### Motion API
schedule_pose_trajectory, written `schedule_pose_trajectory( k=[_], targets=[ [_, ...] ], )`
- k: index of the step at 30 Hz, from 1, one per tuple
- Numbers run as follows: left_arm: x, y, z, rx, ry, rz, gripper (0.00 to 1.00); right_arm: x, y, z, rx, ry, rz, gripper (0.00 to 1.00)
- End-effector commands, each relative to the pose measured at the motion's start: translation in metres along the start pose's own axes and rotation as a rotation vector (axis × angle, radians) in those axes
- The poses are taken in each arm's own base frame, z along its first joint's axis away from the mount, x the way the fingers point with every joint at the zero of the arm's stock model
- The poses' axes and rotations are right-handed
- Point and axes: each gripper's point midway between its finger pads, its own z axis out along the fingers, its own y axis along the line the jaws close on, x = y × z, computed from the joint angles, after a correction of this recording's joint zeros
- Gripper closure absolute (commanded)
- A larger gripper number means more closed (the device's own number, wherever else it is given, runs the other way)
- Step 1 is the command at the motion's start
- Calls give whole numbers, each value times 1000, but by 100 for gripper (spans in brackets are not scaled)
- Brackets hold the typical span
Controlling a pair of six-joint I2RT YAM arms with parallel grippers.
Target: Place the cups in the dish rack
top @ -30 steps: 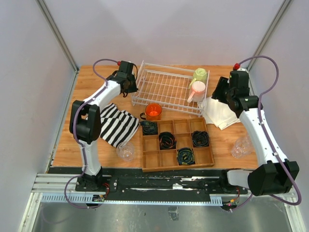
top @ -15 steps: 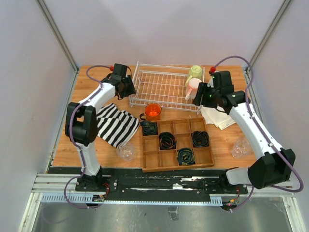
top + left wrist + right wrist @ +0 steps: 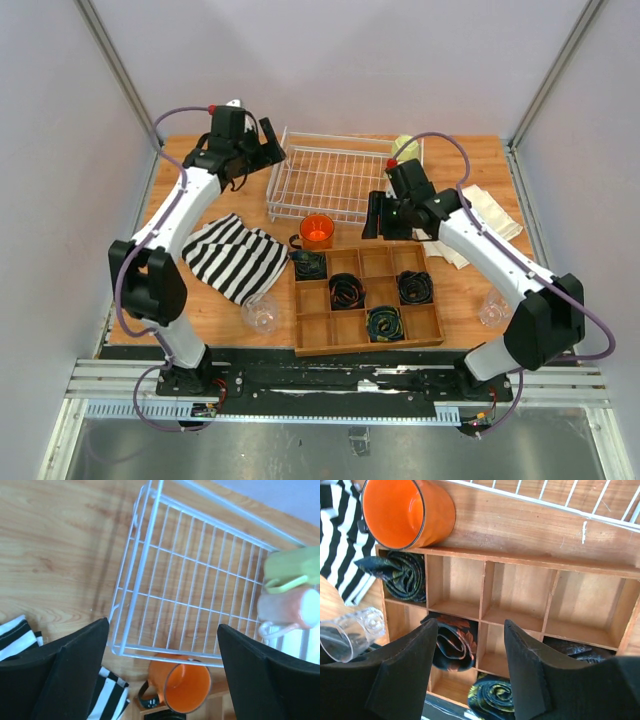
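Wooden compartment tray [image 3: 378, 263] sits at lower centre of the top view on the wood table [image 3: 465, 295]. Dark rolled bundles [image 3: 347, 290] fill four of its cells, the others are bare. Black-and-white striped cloth [image 3: 235, 258] lies crumpled left of the tray. White cloth [image 3: 492, 210] lies at right, partly hidden.

- Large white wire dish rack [image 3: 330, 178], with a grid bottom and low sides, sits flat at the far middle of the table [image 3: 200, 300].
- Pale yellow-green mug [image 3: 289, 566] and white-pink mug [image 3: 287, 607] stand upside down, side by side, in the rack's right end.
- Orange mug with dark handle [image 3: 317, 230] stands upright just outside the rack's near side.
- One clear transparent tumbler [image 3: 260, 313] stands upright at front left; a second clear tumbler [image 3: 492, 308] is at front right.
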Motion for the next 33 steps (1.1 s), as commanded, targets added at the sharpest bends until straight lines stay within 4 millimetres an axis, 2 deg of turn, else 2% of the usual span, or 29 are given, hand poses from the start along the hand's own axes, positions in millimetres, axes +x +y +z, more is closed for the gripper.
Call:
schedule_pose_trajectory(
  k=[1, 6, 11, 14, 18, 21, 27, 33],
  targets=[
    [-30, -20, -46, 104, -122, 5, 1, 0, 12, 11, 22, -58, 169, 43],
    [-30, -34, -80, 270, -227, -26, 0, 7, 32, 36, 57, -72, 284, 42],
    [-6, -26, -79, 262, -130, -36, 0, 4, 46, 66, 71, -51, 321, 43],
    [11, -24, -86, 283, -79, -1, 0, 0, 49, 79, 82, -49, 339, 43],
    [17, -19, -100, 280, -82, 3, 0, -5, 51, 96, 80, -66, 379, 44],
    [17, -15, -109, 271, -101, 14, 0, -8, 56, 103, 66, -67, 409, 44],
    [14, -8, -115, 237, -109, 35, 0, -14, 64, 103, 40, -81, 431, 44],
    [12, -7, -121, 234, -120, 39, 0, -11, 70, 119, 52, -70, 451, 45]
  ],
)
